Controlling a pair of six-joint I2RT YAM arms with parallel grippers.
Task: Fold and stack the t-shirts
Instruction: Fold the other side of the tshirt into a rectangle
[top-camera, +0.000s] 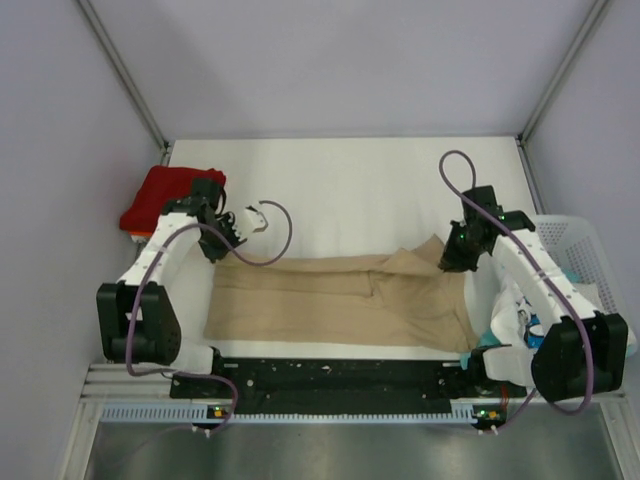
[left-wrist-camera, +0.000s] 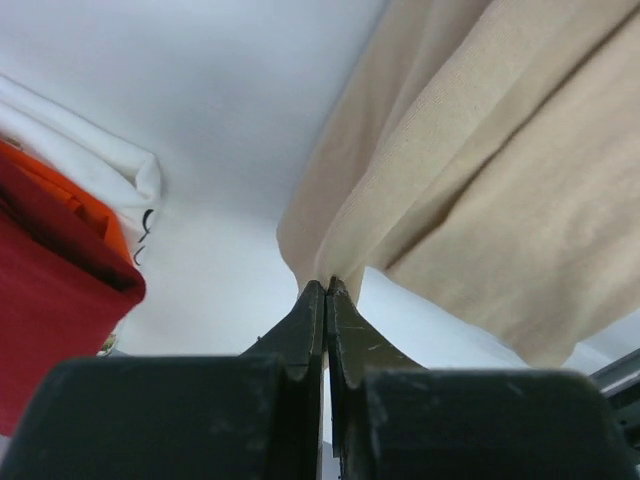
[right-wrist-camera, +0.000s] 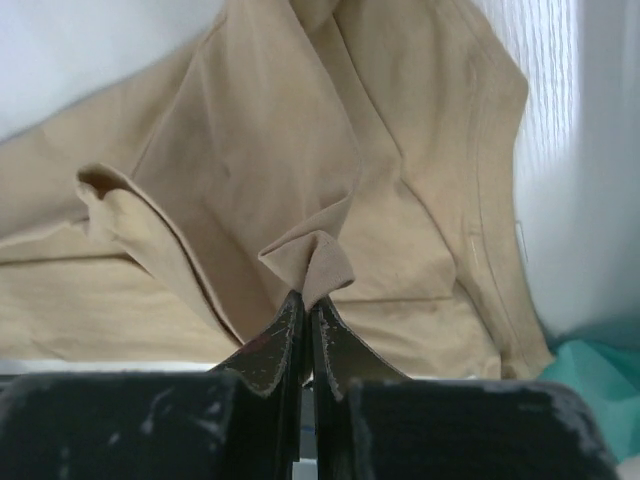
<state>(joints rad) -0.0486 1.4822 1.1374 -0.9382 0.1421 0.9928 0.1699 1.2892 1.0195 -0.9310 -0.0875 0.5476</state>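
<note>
A tan t-shirt (top-camera: 340, 300) lies spread across the near half of the white table. My left gripper (top-camera: 222, 250) is shut on its far left corner; in the left wrist view the gripper (left-wrist-camera: 326, 285) pinches a fold of the tan cloth (left-wrist-camera: 470, 170). My right gripper (top-camera: 452, 262) is shut on the shirt's far right edge; in the right wrist view the gripper (right-wrist-camera: 308, 297) holds a peak of the tan cloth (right-wrist-camera: 300, 150). A folded red shirt (top-camera: 165, 197) lies on a stack at the far left, with orange and white cloth under it (left-wrist-camera: 60, 230).
A white mesh basket (top-camera: 575, 250) stands at the right table edge with white and teal printed shirts (top-camera: 520, 320) spilling from it. Teal cloth (right-wrist-camera: 590, 385) shows at the right of the right wrist view. Grey walls enclose the table.
</note>
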